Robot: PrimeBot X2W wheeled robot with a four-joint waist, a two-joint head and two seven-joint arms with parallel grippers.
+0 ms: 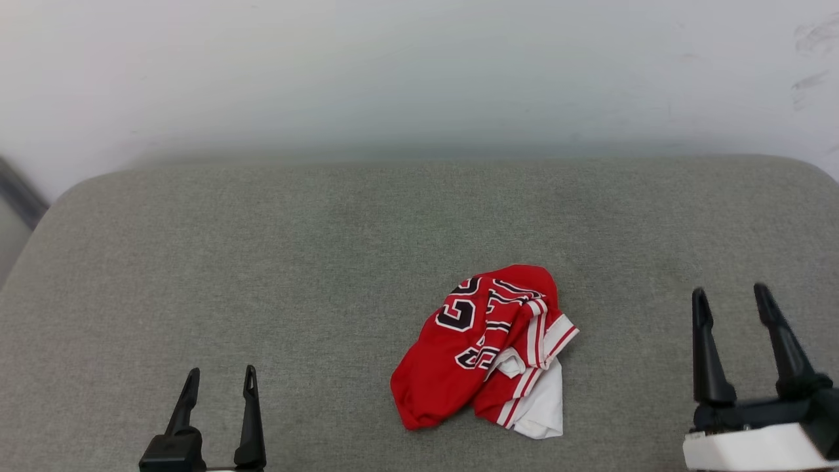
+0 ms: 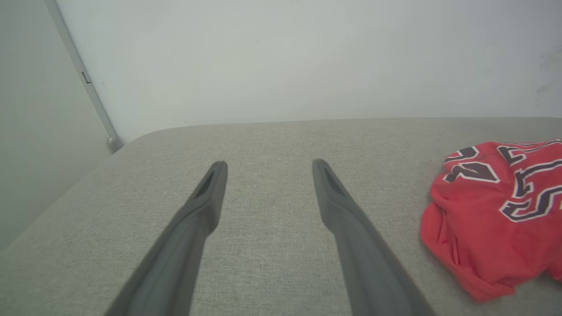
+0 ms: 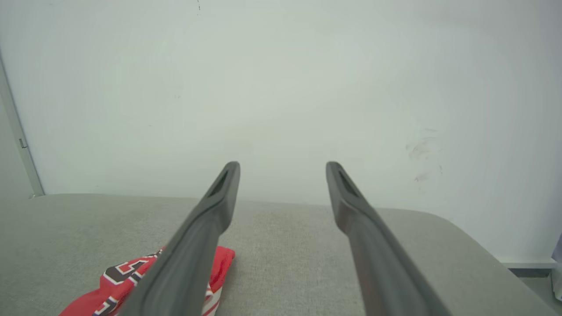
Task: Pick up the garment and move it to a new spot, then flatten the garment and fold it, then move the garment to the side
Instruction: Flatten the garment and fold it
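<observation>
The right fingers [image 1: 708,354] rise at the lower right of the head view, spread wide with nothing between them. The left fingers [image 1: 251,419] stand at the lower left, likewise spread and empty. Both arms are held raised at the near edge of the grey cushion [image 1: 262,262], fingers pointing away towards the pale wall [image 1: 393,65]; the right pair reaches farther up the view.

The shirt [image 1: 459,354] lies crumpled in a heap on the cushion between them, nearer the right pair and well apart from the left. It looks light, soft and limp, so it will likely sag and drape from whatever spot is pinched. The knit should not slip much. The raised red fold at the far side of the heap, or the white sleeve with striped trim at its right edge, seems the easiest hold. A deep pinch may catch several layers at once.
</observation>
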